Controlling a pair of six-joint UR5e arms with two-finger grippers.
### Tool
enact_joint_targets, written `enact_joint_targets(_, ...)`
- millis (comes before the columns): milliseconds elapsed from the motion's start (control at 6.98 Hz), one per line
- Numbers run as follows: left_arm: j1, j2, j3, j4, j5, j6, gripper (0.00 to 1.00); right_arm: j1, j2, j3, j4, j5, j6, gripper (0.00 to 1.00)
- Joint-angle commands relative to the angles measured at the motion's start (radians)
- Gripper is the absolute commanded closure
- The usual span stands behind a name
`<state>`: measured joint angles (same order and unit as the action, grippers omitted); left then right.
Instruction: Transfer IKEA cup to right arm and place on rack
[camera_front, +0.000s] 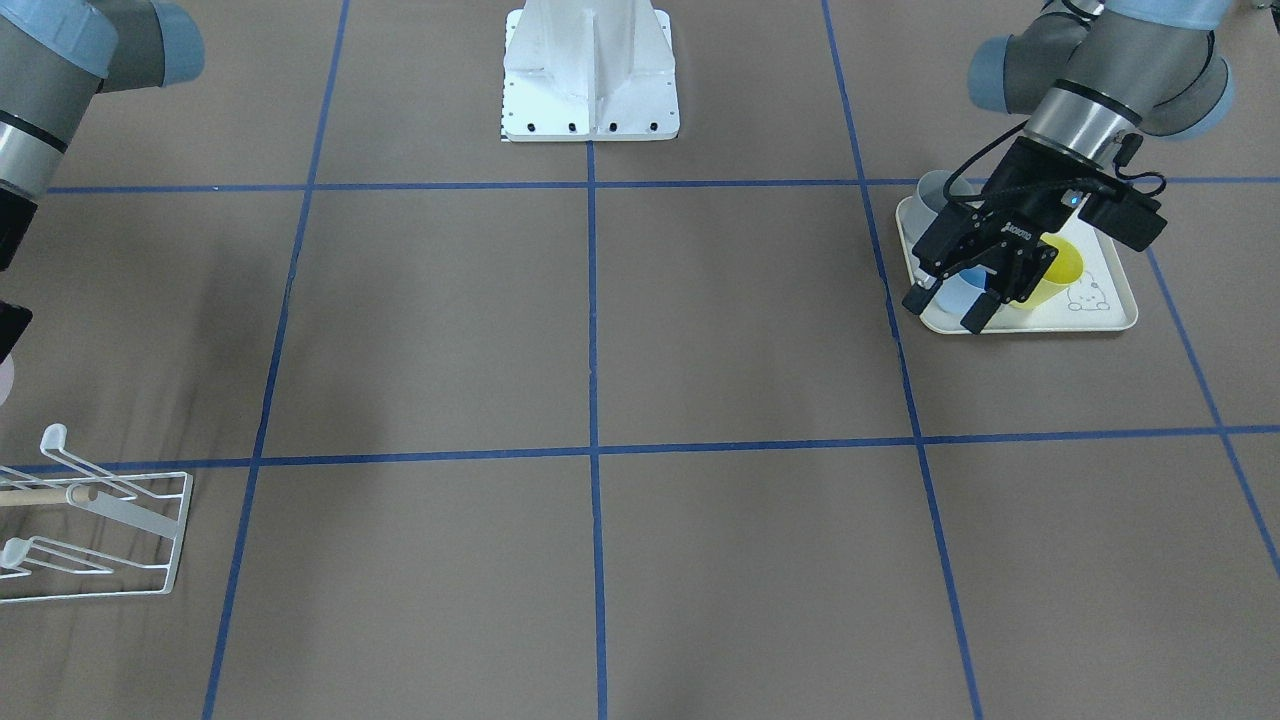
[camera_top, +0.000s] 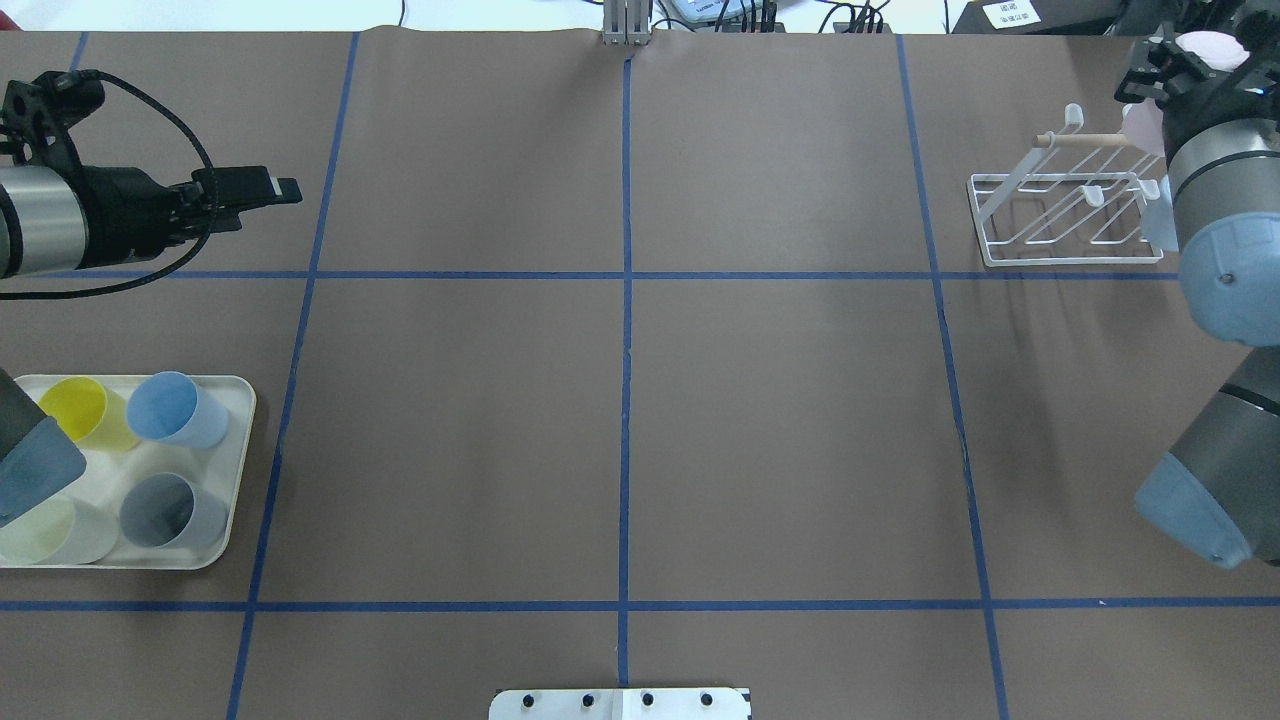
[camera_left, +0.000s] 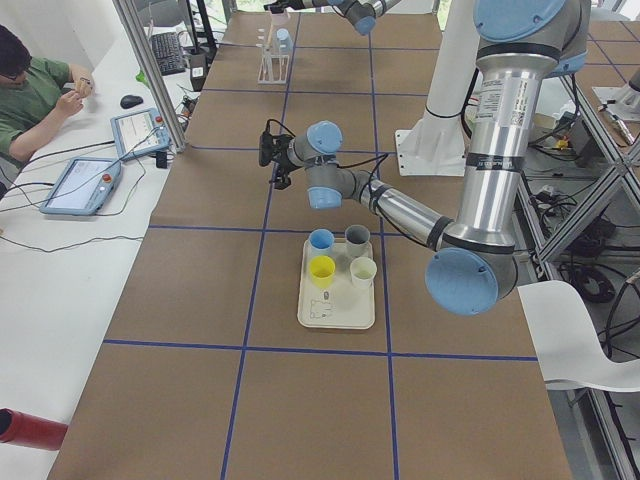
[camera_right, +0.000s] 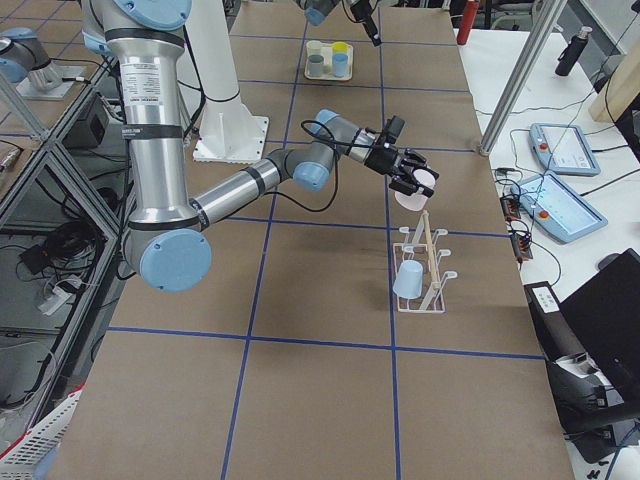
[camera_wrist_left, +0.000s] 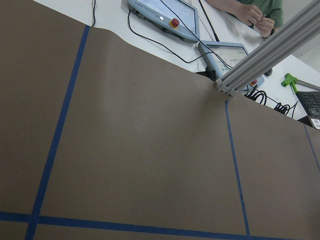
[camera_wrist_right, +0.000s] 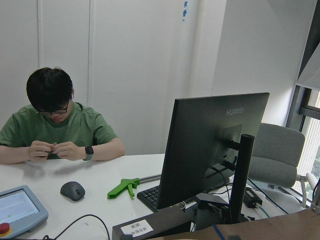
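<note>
While the silver-grey right arm (camera_right: 235, 192) is stretching out high over the table: the right side view is showing its black right gripper (camera_right: 416, 182) with both fingers squeezing a pale pink plastic cup (camera_right: 428, 181), just above the small white wire rack (camera_right: 428, 268).
Overhead view: it is catching only a bit of that pink cup in the top corner, past the rack's wooden dowel (camera_top: 1085, 140).
Rack: a pale blue cup (camera_right: 408, 281) is hanging on it, mouth down; the front view is cutting this off.
Left arm: its black left gripper (camera_front: 948, 308) is keeping its fingers apart, holding nothing.
Front view: that gripper is seeming to float over the cream tray (camera_front: 1105, 320); the overhead view is showing the two well apart.
Tray: a yellow cup (camera_top: 85, 410), a blue cup (camera_top: 175, 410), a grey cup (camera_top: 165, 510) and a pale green cup (camera_top: 45, 530) are standing in it.
</note>
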<state>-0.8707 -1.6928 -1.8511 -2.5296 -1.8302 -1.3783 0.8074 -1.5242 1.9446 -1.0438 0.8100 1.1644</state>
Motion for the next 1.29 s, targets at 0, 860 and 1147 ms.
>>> enact_joint_targets(0, 0.001, 0.001, 0.009, 0.000, 0.000, -0.001, 0.00, -0.059, -0.028, -0.038, 0.086, -0.079, 0.073, 1.00)
enact_joint_targets(860, 0.007, -0.004, 0.012, 0.000, -0.001, -0.001, 0.00, -0.059, -0.044, -0.216, 0.306, -0.061, 0.026, 1.00)
enact_joint_targets(1147, 0.009, -0.007, 0.013, 0.000, -0.001, -0.001, 0.00, -0.044, -0.042, -0.216, 0.306, -0.057, 0.008, 1.00)
